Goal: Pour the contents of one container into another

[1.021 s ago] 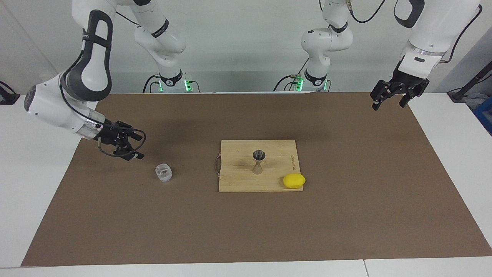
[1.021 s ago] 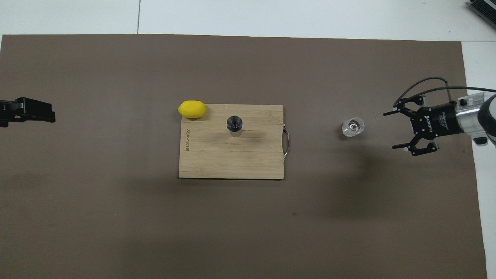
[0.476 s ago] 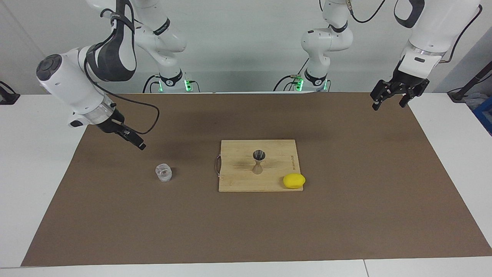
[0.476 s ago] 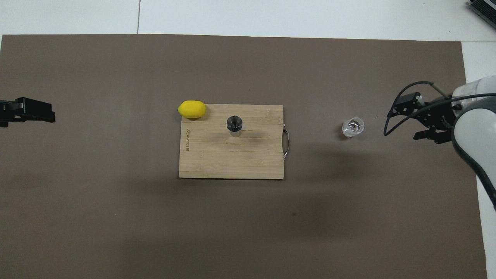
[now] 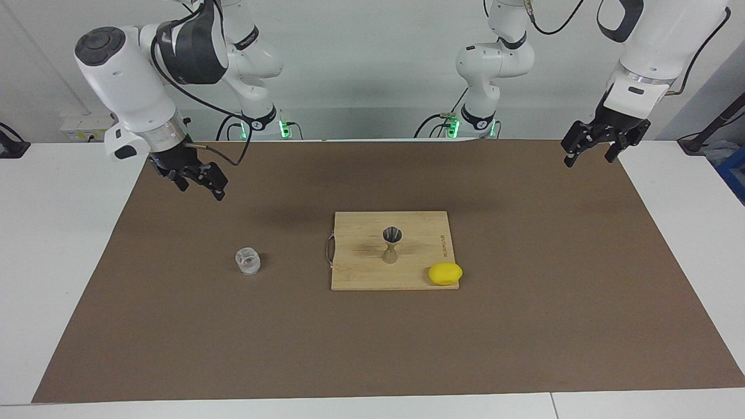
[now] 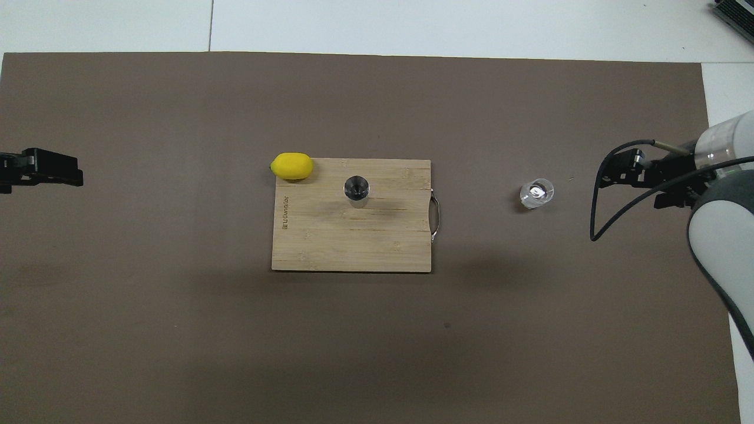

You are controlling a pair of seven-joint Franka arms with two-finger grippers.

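While the glass tumbler (image 5: 248, 261) stands upright on the brown mat (image 5: 524, 326), apart from the cutting board (image 5: 361, 273) toward the right arm's end of the surface, the metal jigger (image 5: 391, 245) stands upright on that board beside a lemon (image 5: 445, 273). Right tool (image 5: 198, 181) hangs over the mat, fingers spread, empty. Left tool (image 5: 592, 149) waits spread, empty, well clear of the board.

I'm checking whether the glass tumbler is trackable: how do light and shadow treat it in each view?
Facing view: the glass tumbler reads pale and see-through against the brown mat, with a small shadow beside it. Overhead view: a bright glint sits inside its rim.
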